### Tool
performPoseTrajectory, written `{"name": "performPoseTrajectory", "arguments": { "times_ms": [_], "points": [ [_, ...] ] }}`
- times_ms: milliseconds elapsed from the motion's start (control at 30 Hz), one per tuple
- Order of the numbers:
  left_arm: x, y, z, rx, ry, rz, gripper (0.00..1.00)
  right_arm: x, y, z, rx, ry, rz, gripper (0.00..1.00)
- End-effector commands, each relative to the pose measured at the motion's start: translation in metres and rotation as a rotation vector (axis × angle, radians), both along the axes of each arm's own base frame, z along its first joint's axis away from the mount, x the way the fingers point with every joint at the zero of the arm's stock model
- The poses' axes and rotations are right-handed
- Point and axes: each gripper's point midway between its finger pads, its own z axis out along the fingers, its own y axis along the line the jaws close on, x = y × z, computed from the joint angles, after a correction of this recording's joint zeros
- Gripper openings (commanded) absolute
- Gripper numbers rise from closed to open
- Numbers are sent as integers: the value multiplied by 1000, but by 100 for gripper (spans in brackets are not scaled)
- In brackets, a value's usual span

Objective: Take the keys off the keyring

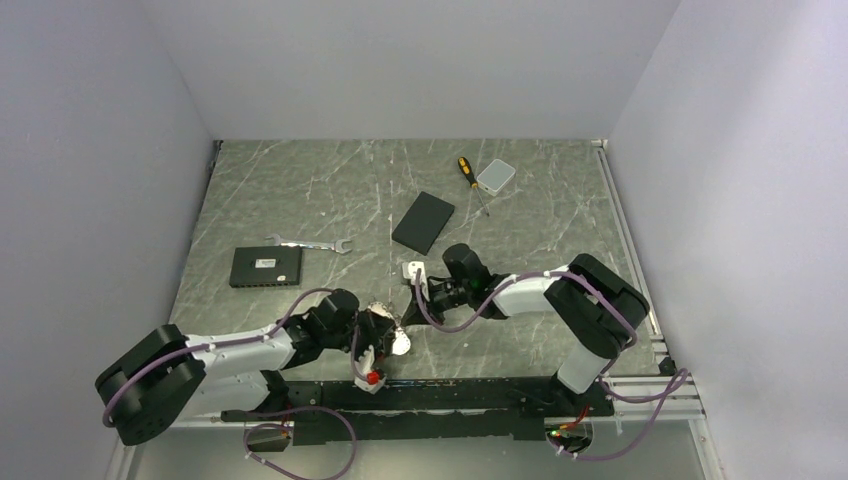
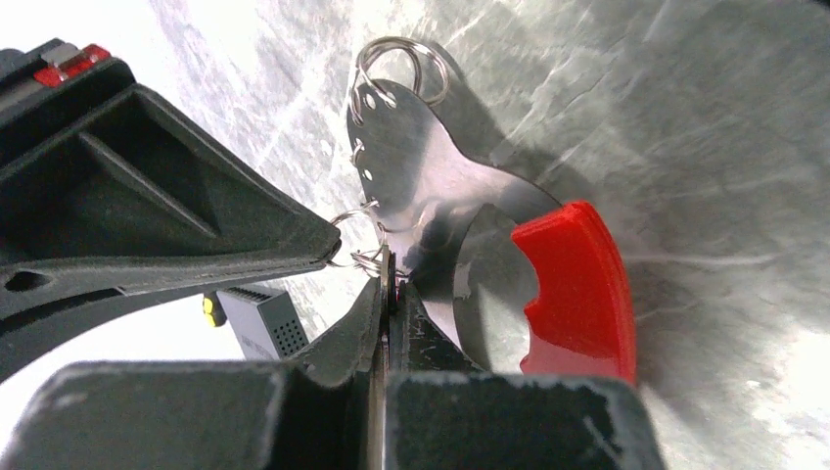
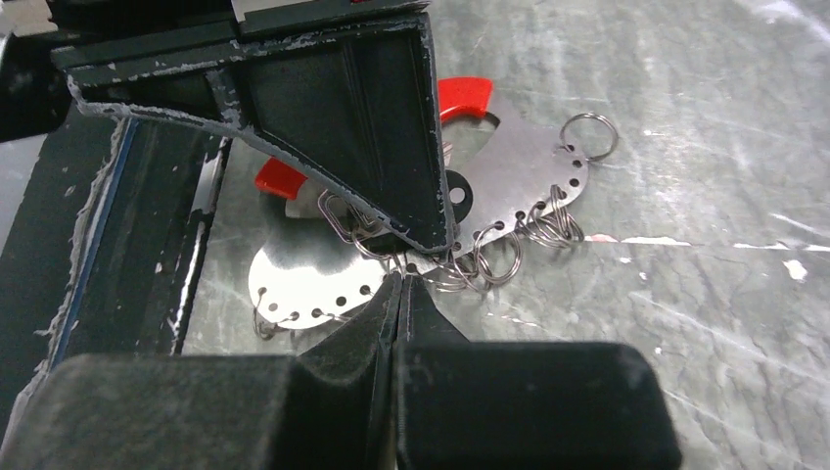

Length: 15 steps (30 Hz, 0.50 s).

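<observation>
Left gripper (image 2: 391,286), on the near side of the keyring (image 2: 577,284): jaws pinching its plate edge. Right gripper (image 3: 401,279), far side: jaws pressed together among the wire rings (image 3: 489,257). Keys not distinguishable. Risk: opposed pulling bends the rings or the grip slips.

You will find no legible text, brand, number or sign in any view. The black box (image 1: 266,267) carries a small white label (image 1: 265,263), its print too small to read.
</observation>
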Motion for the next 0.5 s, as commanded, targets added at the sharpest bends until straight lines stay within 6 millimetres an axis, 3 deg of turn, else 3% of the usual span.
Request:
{"name": "performPoseTrajectory", "arguments": {
  "times_ms": [0,200,467],
  "points": [
    [-14,23,-36,131,99,31,0,36,17,55,246,-165,-71,0],
    [-2,26,-33,146,23,53,0,45,13,36,223,-228,-117,0],
    [-9,34,-46,179,-18,-4,0,53,-1,16,164,-277,-207,0]
  ]
}}
